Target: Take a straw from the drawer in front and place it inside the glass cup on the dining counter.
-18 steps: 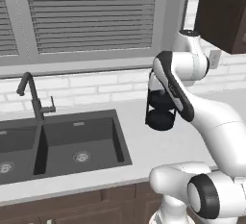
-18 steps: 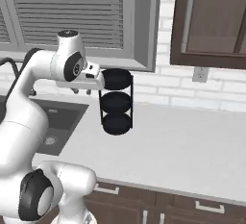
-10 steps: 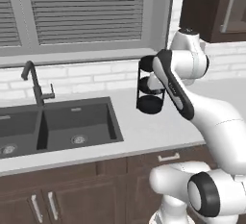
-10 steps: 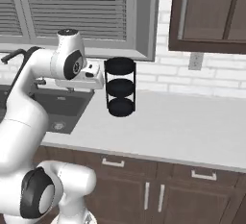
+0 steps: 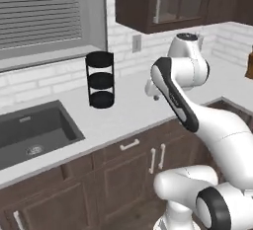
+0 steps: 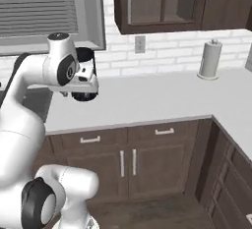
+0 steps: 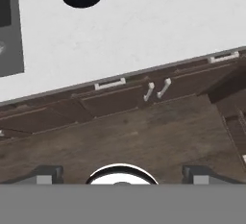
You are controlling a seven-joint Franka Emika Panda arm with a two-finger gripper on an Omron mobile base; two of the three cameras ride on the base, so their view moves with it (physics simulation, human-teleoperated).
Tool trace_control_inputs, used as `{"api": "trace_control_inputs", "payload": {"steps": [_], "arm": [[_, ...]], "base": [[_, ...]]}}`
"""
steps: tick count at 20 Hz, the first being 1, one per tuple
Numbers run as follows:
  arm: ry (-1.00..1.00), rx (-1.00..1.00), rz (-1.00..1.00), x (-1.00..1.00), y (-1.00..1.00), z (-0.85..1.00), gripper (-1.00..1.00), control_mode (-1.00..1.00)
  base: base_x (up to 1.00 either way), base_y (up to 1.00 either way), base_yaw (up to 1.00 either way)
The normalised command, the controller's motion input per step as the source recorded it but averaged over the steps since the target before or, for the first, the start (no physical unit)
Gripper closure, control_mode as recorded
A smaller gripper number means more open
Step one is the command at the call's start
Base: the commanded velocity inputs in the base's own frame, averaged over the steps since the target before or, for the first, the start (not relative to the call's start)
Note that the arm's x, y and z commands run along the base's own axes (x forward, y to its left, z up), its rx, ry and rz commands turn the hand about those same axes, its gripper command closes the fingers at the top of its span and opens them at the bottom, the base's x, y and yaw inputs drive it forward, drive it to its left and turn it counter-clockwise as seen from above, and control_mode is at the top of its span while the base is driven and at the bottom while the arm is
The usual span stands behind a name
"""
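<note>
My gripper [image 7: 122,174] points down over the wooden floor in front of the cabinets, and its two dark fingertips [image 7: 48,172] stand far apart with nothing between them, so it is open. In the right base view the hand [image 6: 82,78] hangs just before the counter's edge, near a black rack. In the left base view my own arm covers most of the hand [image 5: 152,89]. The straw, the task's drawer, the glass cup and the dining counter are out of view.
A white L-shaped counter [image 5: 131,108] carries a dark sink [image 5: 34,135], a black three-tier rack [image 5: 100,80] and a paper towel roll [image 6: 209,60]. Below it are shut dark brown drawer fronts [image 6: 91,138] and cabinet doors [image 6: 147,161] with metal handles.
The whole picture has shifted: the base has backed away and turned right. Sink and rack now sit further left, and the cabinets and counter corner have come into view. The arm keeps its pose.
</note>
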Motion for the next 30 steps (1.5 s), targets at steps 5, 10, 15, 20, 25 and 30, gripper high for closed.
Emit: {"api": "trace_control_inputs", "payload": {"steps": [5,10,15,20,25,30], "arm": [[0.0,0.0,0.0,0.0,0.0,0.0,-1.0,1.0],[0.0,0.0,0.0,0.0,0.0,0.0,-1.0,1.0],[0.0,0.0,0.0,0.0,0.0,0.0,-1.0,1.0],[0.0,0.0,0.0,0.0,0.0,0.0,-1.0,1.0],[0.0,0.0,0.0,0.0,0.0,0.0,-1.0,1.0],[0.0,0.0,0.0,0.0,0.0,0.0,-1.0,1.0]], "base": [[-0.18,0.36,-0.72],[-0.39,0.48,-0.64],[-0.62,0.59,-0.55],[-0.51,0.69,-0.45],[-0.12,0.75,-0.37],[0.0,0.79,-0.28]]}}
